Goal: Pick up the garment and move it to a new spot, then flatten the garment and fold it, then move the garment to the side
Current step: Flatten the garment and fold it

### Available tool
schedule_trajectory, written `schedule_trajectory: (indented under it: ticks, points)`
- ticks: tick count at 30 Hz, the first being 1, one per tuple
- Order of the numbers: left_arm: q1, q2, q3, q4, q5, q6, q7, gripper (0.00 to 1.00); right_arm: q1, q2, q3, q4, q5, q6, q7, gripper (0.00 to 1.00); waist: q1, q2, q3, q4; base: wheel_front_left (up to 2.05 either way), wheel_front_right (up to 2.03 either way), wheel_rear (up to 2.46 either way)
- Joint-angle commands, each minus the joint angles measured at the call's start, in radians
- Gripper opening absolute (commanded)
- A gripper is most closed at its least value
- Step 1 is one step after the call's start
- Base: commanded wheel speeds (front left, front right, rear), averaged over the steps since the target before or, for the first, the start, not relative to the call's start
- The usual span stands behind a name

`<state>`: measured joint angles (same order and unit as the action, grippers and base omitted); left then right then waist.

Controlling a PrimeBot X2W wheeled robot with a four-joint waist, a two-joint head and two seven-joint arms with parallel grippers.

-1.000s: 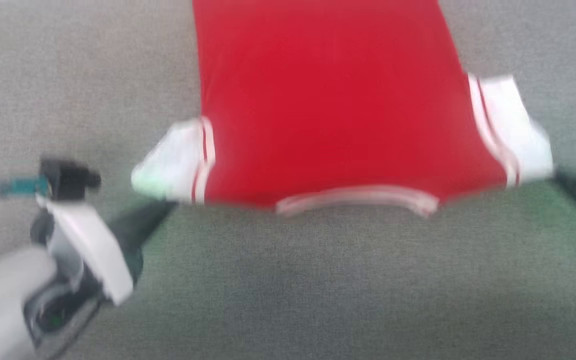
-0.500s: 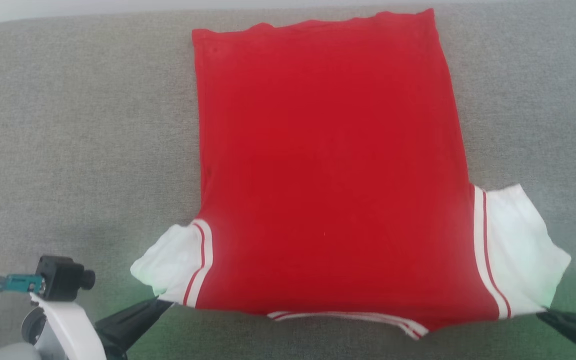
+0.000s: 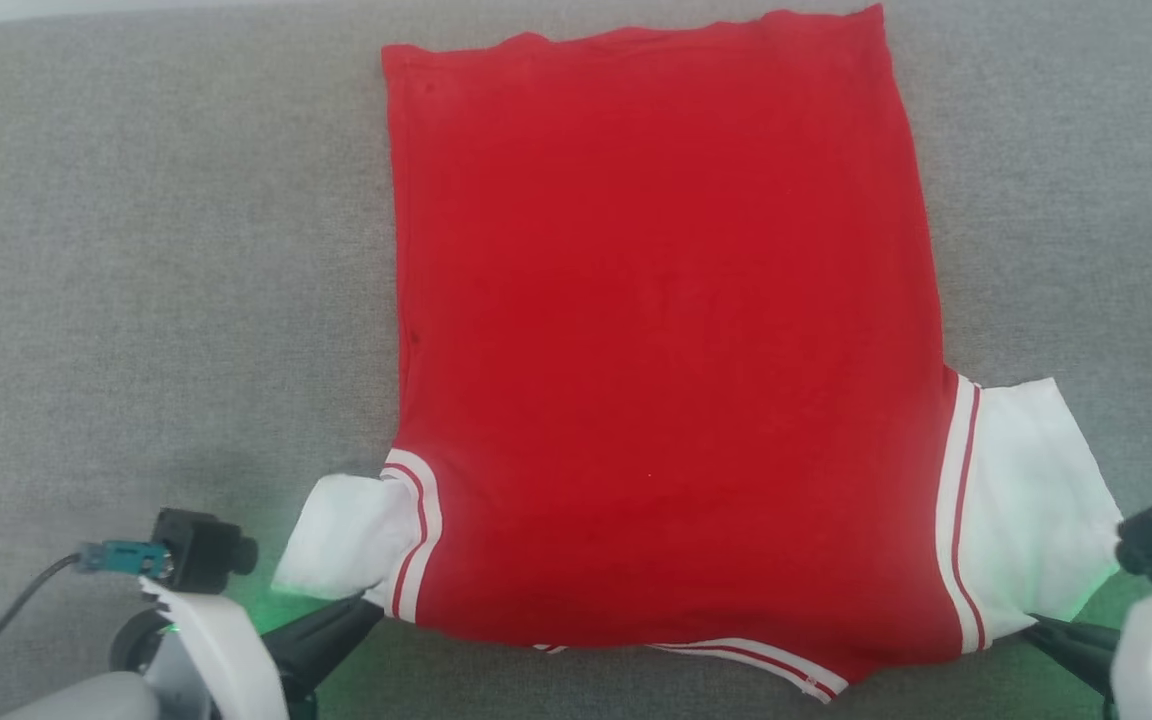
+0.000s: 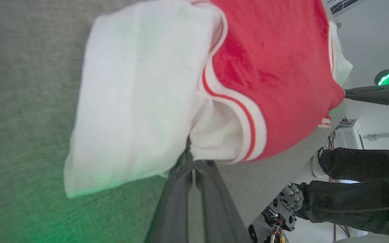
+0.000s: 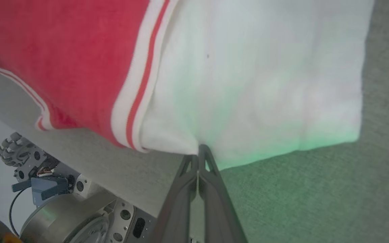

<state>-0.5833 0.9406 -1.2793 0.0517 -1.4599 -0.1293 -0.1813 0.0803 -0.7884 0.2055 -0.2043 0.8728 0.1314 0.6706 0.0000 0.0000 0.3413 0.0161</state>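
I see the garment (image 3: 666, 350) lying flat, plain red side up, on the grey fabric surface (image 3: 136, 300), with its hem far from me and its collar trim near. The left gripper (image 3: 371, 608) sits at the near edge of the left sleeve (image 3: 346, 535). In the left wrist view its jaws are together, pinching the white cloth. The right gripper (image 3: 1031, 628) sits at the near edge of the right sleeve (image 3: 1031, 500), jaws likewise clamped on the puckered hem. The left sleeve is bunched and the right lies spread.
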Motion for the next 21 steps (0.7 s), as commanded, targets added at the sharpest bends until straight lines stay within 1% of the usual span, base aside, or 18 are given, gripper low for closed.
schedule_trajectory:
  ticks: [1, 4, 7, 10, 11, 12, 13, 14, 15, 18, 21]
  points:
    - [-0.006, -0.031, -0.001, 0.031, 0.010, -0.002, 0.009, 0.00, -0.033, 0.024, 0.022, 0.036, -0.032, -0.001, 0.013, 0.00, 0.0000, 0.0000, 0.009, 0.002, 0.00, 0.00, 0.00]
    - [-0.005, -0.067, -0.004, 0.098, 0.027, 0.001, 0.019, 0.00, -0.065, 0.063, 0.063, 0.095, -0.063, -0.001, 0.019, 0.00, 0.0000, 0.0000, 0.018, 0.005, 0.00, 0.00, 0.00]
    - [0.002, -0.103, -0.005, 0.144, 0.045, 0.003, 0.026, 0.00, -0.090, 0.083, 0.111, 0.138, -0.097, -0.002, 0.013, 0.00, 0.0000, 0.0000, 0.023, 0.005, 0.00, 0.00, 0.00]
    - [0.012, -0.120, -0.006, 0.165, 0.046, 0.005, 0.020, 0.00, -0.114, 0.094, 0.144, 0.148, -0.113, -0.002, 0.000, 0.00, 0.0000, 0.0000, 0.023, -0.002, 0.00, 0.00, 0.00]
    - [0.016, -0.123, -0.006, 0.167, 0.044, 0.005, 0.016, 0.00, -0.125, 0.091, 0.147, 0.144, -0.124, -0.002, -0.011, 0.27, 0.0000, 0.0000, 0.022, -0.006, 0.00, 0.00, 0.00]
    - [0.016, -0.123, -0.006, 0.167, 0.044, 0.005, 0.016, 0.00, -0.125, 0.091, 0.147, 0.144, -0.124, -0.002, -0.011, 0.27, 0.0000, 0.0000, 0.022, -0.006, 0.00, 0.00, 0.00]
    - [0.018, -0.126, -0.006, 0.168, 0.043, 0.005, 0.012, 0.00, -0.131, 0.088, 0.144, 0.141, -0.132, -0.002, -0.022, 0.47, 0.0000, 0.0000, 0.020, -0.009, 0.00, 0.00, 0.00]
    - [0.021, -0.126, -0.006, 0.168, 0.044, 0.005, 0.006, 0.00, -0.135, 0.084, 0.140, 0.134, -0.139, -0.002, -0.030, 0.94, 0.0000, 0.0000, 0.019, -0.011, 0.00, 0.00, 0.00]
    - [0.023, -0.125, -0.006, 0.167, 0.047, 0.005, 0.001, 0.00, -0.136, 0.076, 0.134, 0.123, -0.141, -0.002, -0.034, 1.00, 0.0000, 0.0000, 0.017, -0.014, 0.00, 0.00, 0.00]
    - [0.026, -0.123, -0.005, 0.154, 0.055, 0.004, -0.018, 0.00, -0.119, 0.044, 0.083, 0.065, -0.127, -0.003, -0.030, 1.00, 0.0000, 0.0000, 0.015, -0.019, 0.00, 0.00, 0.00]
    - [0.023, -0.122, -0.004, 0.138, 0.068, 0.004, -0.036, 0.00, -0.099, 0.015, 0.021, -0.030, -0.097, -0.001, -0.004, 1.00, 0.0000, 0.0000, 0.017, -0.019, 0.00, 0.00, 0.00]
